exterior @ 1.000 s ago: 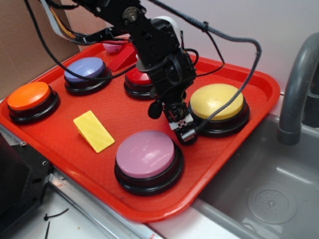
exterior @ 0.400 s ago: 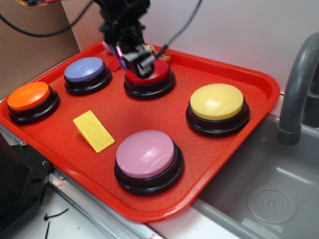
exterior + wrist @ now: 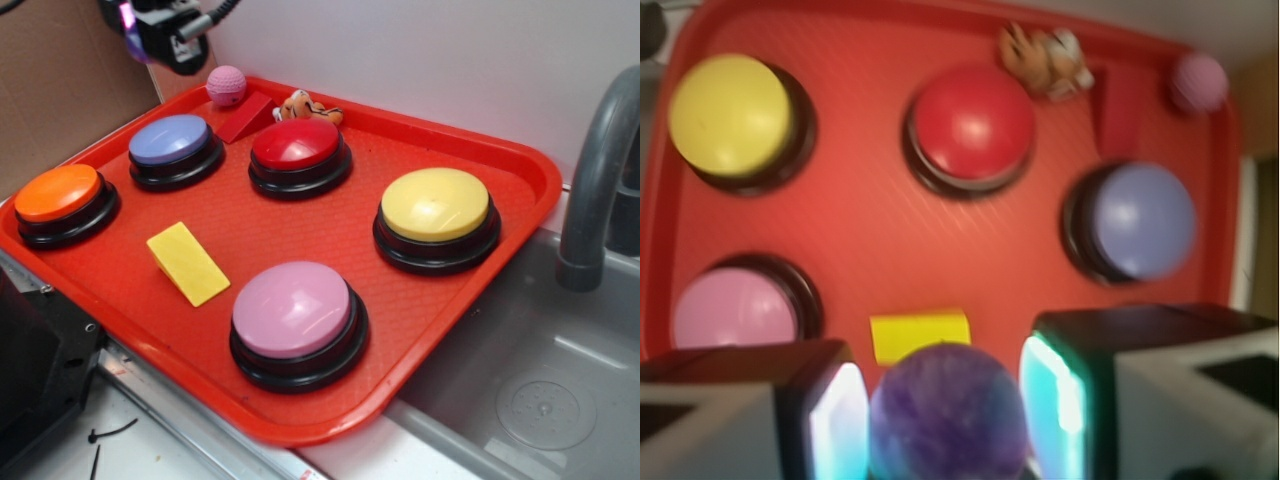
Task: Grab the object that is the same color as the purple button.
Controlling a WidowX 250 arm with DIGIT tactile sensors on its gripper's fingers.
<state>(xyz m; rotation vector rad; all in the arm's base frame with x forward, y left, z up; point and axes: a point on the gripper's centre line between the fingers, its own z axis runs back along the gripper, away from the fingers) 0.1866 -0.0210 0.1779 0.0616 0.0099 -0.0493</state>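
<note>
Wrist cam: small glossy marbled purple ball (image 3: pixel 948 412) clamped between gripper (image 3: pixel 945 415) fingers.
Arm now up past red plastic tray (image 3: pixel 520 180) far-left corner vs 1 s ago mid-tray; grab looks done.

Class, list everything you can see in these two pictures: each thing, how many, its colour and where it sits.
Tray: one, red, beside the sink.
Buttons: five on the tray; orange, blue-violet, red, yellow, pinkish purple.
Yellow wedge: one, near front.
Red wedge: one, back edge.
Pink ball: one, back corner.
Small toy: one, orange and white, behind red button.
Sink: grey, right.
Purple ball: one, marbled, in the pincer.
Pincer: raised above the tray.
</note>
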